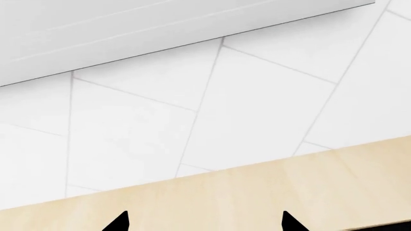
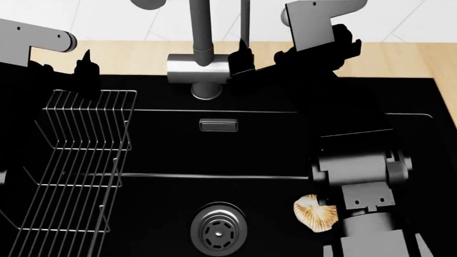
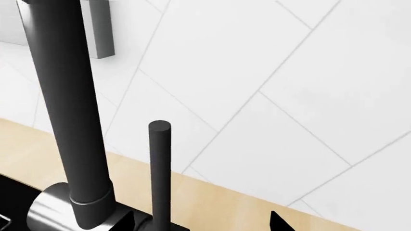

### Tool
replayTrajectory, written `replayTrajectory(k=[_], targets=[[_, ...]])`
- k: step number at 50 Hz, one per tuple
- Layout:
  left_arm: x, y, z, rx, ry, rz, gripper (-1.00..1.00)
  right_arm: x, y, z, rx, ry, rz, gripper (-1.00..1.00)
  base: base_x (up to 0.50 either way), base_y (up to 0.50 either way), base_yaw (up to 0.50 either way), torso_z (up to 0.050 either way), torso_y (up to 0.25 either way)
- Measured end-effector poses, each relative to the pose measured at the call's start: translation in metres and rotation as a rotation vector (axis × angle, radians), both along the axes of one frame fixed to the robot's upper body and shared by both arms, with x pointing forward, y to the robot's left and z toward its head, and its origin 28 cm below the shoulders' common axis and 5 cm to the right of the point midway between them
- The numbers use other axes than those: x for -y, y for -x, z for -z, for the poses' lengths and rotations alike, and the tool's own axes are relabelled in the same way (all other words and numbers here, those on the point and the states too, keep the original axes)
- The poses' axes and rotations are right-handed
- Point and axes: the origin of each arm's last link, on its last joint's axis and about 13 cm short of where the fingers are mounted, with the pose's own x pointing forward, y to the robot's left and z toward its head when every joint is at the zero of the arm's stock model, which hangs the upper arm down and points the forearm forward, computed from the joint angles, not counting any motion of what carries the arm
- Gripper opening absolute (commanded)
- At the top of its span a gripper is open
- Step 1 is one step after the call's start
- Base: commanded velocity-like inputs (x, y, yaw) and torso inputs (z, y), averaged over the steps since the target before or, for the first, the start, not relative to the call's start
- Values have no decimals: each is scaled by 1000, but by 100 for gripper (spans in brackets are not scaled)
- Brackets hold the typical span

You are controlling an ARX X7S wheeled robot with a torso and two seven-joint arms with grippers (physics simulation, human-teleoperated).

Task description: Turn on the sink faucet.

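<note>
Both end effectors [image 2: 85, 67] [image 2: 241, 61] open, raised

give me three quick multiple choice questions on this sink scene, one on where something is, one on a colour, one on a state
1. Where does the wire rack sit?
A. left part of the sink
B. on the counter
C. over the drain

2. What colour is the sink?
A. white
B. black
C. steel

3. How are the left gripper's fingers?
A. open, holding nothing
B. shut on the faucet
C. shut on the shell

Answers: 1 A, the head view shows it at the sink's left; 2 B, the basin is matte black; 3 A, its tips stand apart over bare counter.
</note>
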Motion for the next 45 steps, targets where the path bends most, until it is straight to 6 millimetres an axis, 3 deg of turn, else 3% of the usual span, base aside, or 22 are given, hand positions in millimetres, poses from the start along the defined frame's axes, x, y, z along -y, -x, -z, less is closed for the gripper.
replayTrajectory(k=[13,42,43,45], targets=[[-1,1,-1,4,22,5,100,-15,-15,1,-48,-14,-10,100,0,0,0,0,0],[-4,3,6,-21,48,13,100,-32,-18,-25,-85,-77,42,100,0,0,0,0,0],[-4,3,7,-22,49,12,100,-33,-18,-25,-85,-79,44,-100,0,0,0,0,0],[-4,4,8,-25,51,12,100,-33,-18,-26,-83,-81,49,-100,0,0,0,0,0]])
